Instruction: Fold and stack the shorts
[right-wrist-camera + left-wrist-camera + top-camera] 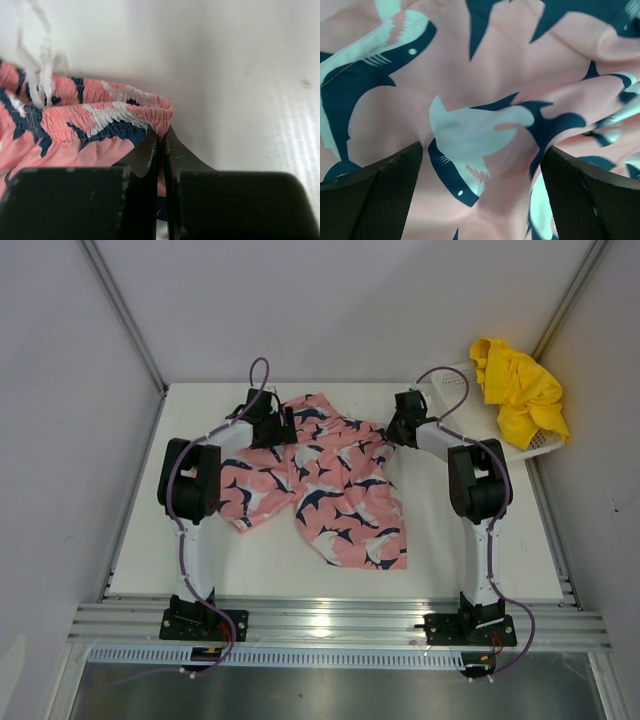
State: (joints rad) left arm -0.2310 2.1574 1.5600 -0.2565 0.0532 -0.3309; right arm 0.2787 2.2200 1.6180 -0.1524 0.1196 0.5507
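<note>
The pink shorts [330, 490] with a navy-and-white shark print lie spread on the white table. My left gripper [272, 422] hangs open over their far left part; in the left wrist view its black fingers [375, 195] stand wide apart above the printed cloth [485, 125]. At the far right corner of the waistband sits my right gripper [398, 430], shut on the elastic edge [150, 112], which is pinched between its fingertips [162, 145]. The yellow shorts [520, 390] lie crumpled in the white basket [540, 445] at the back right.
White walls close in the table [470, 550] on three sides. A white drawstring [42, 75] dangles from the waistband. The metal rail [340, 625] carrying both arm bases runs along the near edge.
</note>
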